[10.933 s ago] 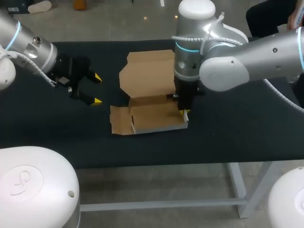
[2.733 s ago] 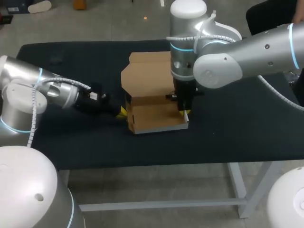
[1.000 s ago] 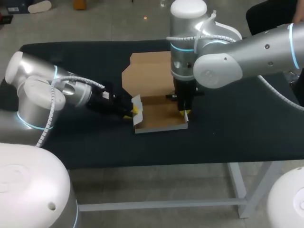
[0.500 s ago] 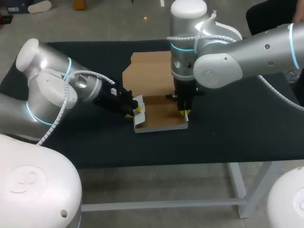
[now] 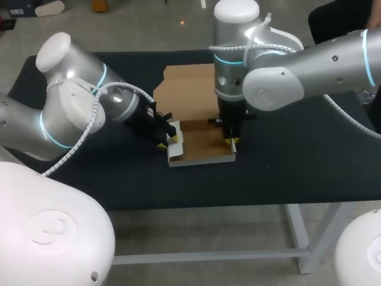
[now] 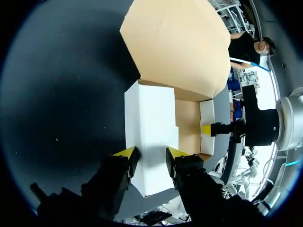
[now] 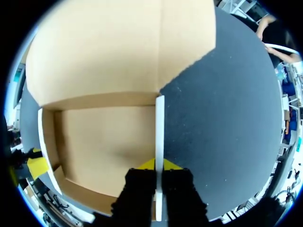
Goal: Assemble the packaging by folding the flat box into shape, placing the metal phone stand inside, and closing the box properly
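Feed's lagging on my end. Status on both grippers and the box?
Left gripper open, tips on the left flap. Right gripper shut on the right wall. Box lid flat open; no phone stand in view.

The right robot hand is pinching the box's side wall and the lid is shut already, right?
Not quite. The right gripper does pinch the side wall, but the lid is open, lying flat; the head view shows it.

the box (image 5: pixel 202 149) sits in the middle of the table (image 5: pixel 297 173), its lid (image 5: pixel 187 92) flat behind. my left gripper (image 5: pixel 172 138) is at its left wall, and my right gripper (image 5: pixel 231 141) clamps its right wall.
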`<state>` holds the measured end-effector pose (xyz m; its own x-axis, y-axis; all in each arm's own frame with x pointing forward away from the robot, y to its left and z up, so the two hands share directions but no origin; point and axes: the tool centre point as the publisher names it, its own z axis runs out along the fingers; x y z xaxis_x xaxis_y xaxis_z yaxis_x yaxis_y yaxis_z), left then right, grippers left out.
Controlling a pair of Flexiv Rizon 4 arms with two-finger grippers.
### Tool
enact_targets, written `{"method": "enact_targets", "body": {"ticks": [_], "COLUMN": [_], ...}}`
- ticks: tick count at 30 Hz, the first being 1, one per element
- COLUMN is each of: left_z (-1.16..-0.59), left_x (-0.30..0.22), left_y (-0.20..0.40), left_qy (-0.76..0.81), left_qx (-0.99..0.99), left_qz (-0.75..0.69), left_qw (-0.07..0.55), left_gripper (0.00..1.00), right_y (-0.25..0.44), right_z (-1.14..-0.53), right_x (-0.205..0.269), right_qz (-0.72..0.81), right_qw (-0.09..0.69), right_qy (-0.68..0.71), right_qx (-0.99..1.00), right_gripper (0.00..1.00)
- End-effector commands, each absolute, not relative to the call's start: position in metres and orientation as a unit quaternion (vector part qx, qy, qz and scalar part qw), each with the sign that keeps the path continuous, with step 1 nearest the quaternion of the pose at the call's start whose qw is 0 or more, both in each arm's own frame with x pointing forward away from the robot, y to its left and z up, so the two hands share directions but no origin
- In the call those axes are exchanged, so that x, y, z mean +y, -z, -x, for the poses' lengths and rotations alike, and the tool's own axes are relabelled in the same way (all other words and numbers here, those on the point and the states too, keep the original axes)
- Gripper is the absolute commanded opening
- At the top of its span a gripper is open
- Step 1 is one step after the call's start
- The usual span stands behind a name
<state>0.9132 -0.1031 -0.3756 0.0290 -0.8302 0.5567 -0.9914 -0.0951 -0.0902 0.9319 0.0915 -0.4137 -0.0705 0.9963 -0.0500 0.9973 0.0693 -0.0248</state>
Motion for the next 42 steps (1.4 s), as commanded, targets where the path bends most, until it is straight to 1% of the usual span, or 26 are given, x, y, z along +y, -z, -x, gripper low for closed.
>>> {"method": "enact_targets", "body": {"ticks": [1, 12, 14, 16, 24, 28, 34, 42], "left_z": [-0.918, -0.917, -0.916, -0.916, -0.914, -0.913, -0.912, -0.909], "left_x": [-0.109, -0.105, -0.103, -0.101, -0.100, -0.099, -0.099, -0.100], "left_y": [0.378, 0.384, 0.384, 0.385, 0.389, 0.390, 0.392, 0.398], "left_qy": [-0.165, -0.102, -0.094, -0.085, -0.059, -0.053, -0.043, -0.045], "left_qx": [-0.666, -0.666, -0.666, -0.665, -0.666, -0.665, -0.664, -0.660], "left_qz": [-0.720, -0.735, -0.737, -0.738, -0.742, -0.744, -0.746, -0.750], "left_qw": [0.105, 0.073, 0.071, 0.068, 0.045, 0.038, 0.026, 0.007], "left_gripper": [0.43, 0.39, 0.37, 0.32, 0.27, 0.27, 0.21, 0.21], "right_y": [0.413, 0.413, 0.413, 0.413, 0.413, 0.413, 0.413, 0.413], "right_z": [-0.932, -0.932, -0.932, -0.932, -0.932, -0.932, -0.932, -0.932], "right_x": [0.094, 0.094, 0.094, 0.094, 0.094, 0.094, 0.094, 0.094], "right_qz": [-0.681, -0.681, -0.681, -0.681, -0.681, -0.681, -0.681, -0.681], "right_qw": [0.010, 0.010, 0.010, 0.010, 0.010, 0.010, 0.010, 0.010], "right_qy": [0.029, 0.029, 0.029, 0.029, 0.029, 0.029, 0.029, 0.029], "right_qx": [0.731, 0.731, 0.731, 0.731, 0.731, 0.731, 0.731, 0.731], "right_gripper": [0.00, 0.00, 0.00, 0.00, 0.00, 0.00, 0.00, 0.00]}}
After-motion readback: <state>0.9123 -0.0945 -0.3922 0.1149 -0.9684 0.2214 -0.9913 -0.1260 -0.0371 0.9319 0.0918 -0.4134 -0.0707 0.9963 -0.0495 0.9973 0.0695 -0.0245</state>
